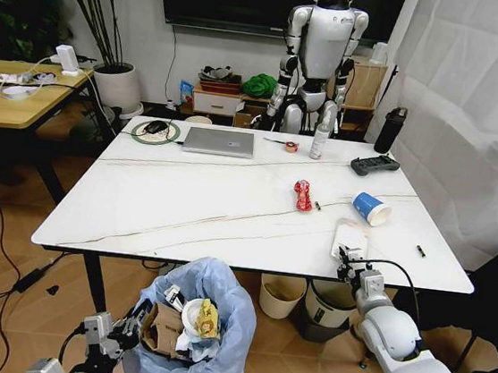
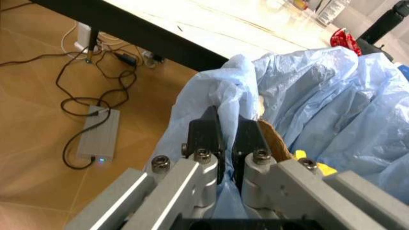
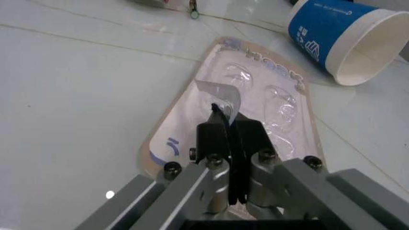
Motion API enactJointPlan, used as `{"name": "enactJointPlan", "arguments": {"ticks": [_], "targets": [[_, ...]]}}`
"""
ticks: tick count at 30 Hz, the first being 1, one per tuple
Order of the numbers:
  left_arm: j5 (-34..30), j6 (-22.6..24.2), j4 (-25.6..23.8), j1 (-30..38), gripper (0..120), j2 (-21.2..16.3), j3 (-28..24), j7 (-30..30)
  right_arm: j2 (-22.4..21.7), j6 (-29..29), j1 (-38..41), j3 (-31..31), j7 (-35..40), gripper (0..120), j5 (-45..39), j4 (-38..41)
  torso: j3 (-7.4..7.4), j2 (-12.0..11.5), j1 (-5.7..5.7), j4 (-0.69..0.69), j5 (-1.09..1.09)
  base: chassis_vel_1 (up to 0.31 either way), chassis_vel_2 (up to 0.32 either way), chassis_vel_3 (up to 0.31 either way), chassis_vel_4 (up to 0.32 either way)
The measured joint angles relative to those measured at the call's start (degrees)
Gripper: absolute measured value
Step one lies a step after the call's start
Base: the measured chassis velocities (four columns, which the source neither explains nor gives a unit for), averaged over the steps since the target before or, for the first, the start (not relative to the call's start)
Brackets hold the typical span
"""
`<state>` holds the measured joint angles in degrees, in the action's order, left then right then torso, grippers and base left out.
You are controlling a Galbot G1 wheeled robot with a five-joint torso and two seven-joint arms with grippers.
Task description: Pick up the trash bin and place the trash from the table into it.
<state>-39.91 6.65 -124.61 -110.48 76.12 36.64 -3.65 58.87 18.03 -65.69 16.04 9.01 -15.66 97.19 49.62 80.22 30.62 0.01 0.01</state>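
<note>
Even indoor lighting; head view sharp. Bright glare washes the table (image 2: 255, 24) in the left wrist view. Right wrist view sharp, with a small specular glint on the table.

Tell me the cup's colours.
Blue with white print, white inside; the cup shows best in the right wrist view.

Wooden floor (image 1: 9, 240) — white curtain (image 1: 474, 104)

White print on the blue paper cup (image 3: 332, 36) and blue lettering on the flat packet (image 3: 249, 100) are both illegible.
</note>
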Motion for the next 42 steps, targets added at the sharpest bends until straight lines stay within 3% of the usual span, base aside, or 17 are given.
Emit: {"name": "enactJointPlan", "arguments": {"ticks": [12,19,22,25,28,35,42], "targets": [[0.01,0.18,0.01,0.09,0,0.14,-0.05,0.09,-2.37,-4.48,-2.12,3.47,-3.54,0,-10.51,7.22,0.0,0.0,0.0,0.0,-0.01,0.0,0.0,0.0,0.0],[-0.02,0.39,-0.33,-0.01,0,0.13,0.0,0.14,-5.04,-8.88,-6.06,4.32,-7.71,0,-20.14,16.25,0.0,0.0,0.0,-0.01,-0.01,0.0,0.0,0.0,0.0],[-0.17,0.43,-0.88,-0.43,0,0.83,0.45,0.16,-6.67,-10.96,-7.52,1.5,-10.91,0,-27.49,22.86,0.0,0.0,0.0,0.0,-0.01,0.0,0.0,0.0,0.0],[-0.16,0.44,-0.95,-0.51,0,0.94,0.58,0.17,-7.15,-11.53,-7.62,0.23,-12.26,0,-29.93,24.64,0.0,0.0,0.0,0.0,-0.02,0.0,0.0,0.0,0.0],[-0.11,0.9,-1.66,-0.48,0,1.0,0.86,0.58,-8.46,-14.23,-6.64,-6.47,-18.12,0,-35.93,29.36,0.0,0.0,0.0,0.01,-0.02,0.0,0.0,0.0,0.0],[0.32,1.13,-2.25,-0.59,0,1.35,1.25,0.76,-8.28,-17.69,-4.41,-16.73,-21.26,0,-38.48,30.24,-0.01,0.0,0.0,0.01,-0.01,0.0,0.0,0.0,0.0],[0.56,1.32,-2.6,-0.34,0,2.04,1.32,0.91,-8.21,-20.3,-5.68,-28.09,-22.11,0,-33.34,26.15,0.0,0.0,0.01,0.0,-0.01,0.0,0.0,0.0,0.0]]}}
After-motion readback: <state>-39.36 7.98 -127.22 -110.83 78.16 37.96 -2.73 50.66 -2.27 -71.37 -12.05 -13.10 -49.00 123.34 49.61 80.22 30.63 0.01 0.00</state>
